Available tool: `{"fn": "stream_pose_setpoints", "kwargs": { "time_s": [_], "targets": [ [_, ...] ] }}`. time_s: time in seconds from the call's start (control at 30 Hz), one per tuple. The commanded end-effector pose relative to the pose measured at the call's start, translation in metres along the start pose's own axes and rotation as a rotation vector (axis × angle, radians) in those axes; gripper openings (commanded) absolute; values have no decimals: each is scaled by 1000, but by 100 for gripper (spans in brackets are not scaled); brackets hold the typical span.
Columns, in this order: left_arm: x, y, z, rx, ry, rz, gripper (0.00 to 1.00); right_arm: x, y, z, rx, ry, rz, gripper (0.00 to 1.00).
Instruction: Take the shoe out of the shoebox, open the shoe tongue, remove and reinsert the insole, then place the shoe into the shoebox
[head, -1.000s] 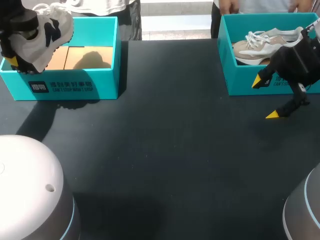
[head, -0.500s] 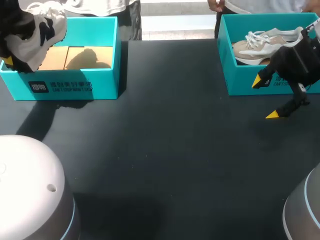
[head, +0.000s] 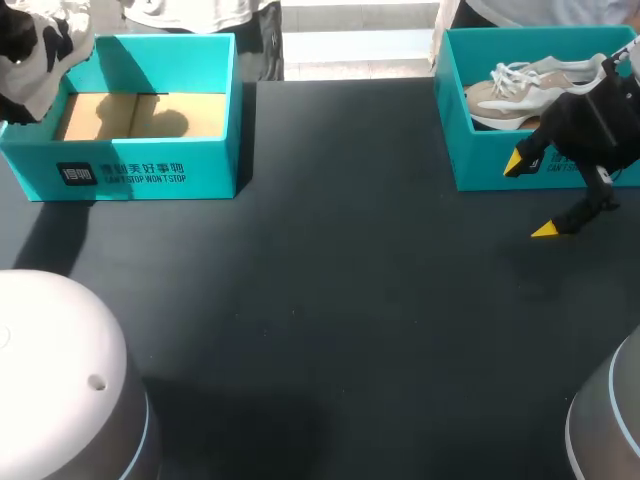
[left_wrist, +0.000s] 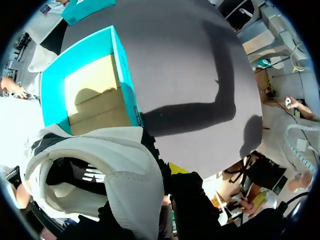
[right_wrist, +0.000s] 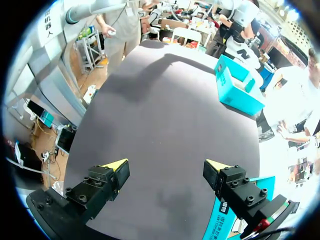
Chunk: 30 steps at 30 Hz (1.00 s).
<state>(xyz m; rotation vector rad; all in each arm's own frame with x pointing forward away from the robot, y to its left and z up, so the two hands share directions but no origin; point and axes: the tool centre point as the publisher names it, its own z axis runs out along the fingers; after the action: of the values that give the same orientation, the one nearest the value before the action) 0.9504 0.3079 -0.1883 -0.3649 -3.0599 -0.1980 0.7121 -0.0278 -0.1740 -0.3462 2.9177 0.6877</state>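
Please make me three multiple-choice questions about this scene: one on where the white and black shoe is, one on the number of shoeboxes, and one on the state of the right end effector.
1. Where is the white and black shoe?
A. inside a shoebox
B. held in the air by the left end effector
C. lying in the middle of the table

2. How many teal shoeboxes stand on the table?
A. one
B. three
C. two

3. The right end effector is:
A. open and empty
B. shut on a shoe
C. shut on a box wall

Answers:
1 B: the shoe hangs in its grip, and the left shoebox shows a bare cardboard floor.
2 C: the left shoebox and the right shoebox.
3 A: its yellow tips stand apart with only table between them.
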Motion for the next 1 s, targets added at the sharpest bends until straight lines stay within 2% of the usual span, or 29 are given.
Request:
{"fn": "stream_pose_setpoints", "kwargs": {
  "time_s": [0.03,0.13,0.3,0.77,0.8,0.87,0.9,1.0],
  "targets": [
    [-26,8,2,15,21,0,0,-2,0,1,2,5,0,100],
    [-39,9,6,15,3,-6,0,-2,0,1,2,5,0,100],
    [-49,8,7,21,-19,-15,0,-2,0,1,2,5,0,100],
    [-49,8,7,21,-19,-15,0,-2,0,1,2,5,0,100],
    [-46,7,7,39,-40,43,0,-2,0,1,2,5,0,100],
    [-41,7,9,-13,-55,270,0,-2,0,1,2,5,0,100],
    [-42,10,10,-7,-72,276,0,-2,0,1,2,5,0,100],
    [-46,20,14,-54,-65,519,0,-2,0,1,2,5,0,100]
  ]
}}
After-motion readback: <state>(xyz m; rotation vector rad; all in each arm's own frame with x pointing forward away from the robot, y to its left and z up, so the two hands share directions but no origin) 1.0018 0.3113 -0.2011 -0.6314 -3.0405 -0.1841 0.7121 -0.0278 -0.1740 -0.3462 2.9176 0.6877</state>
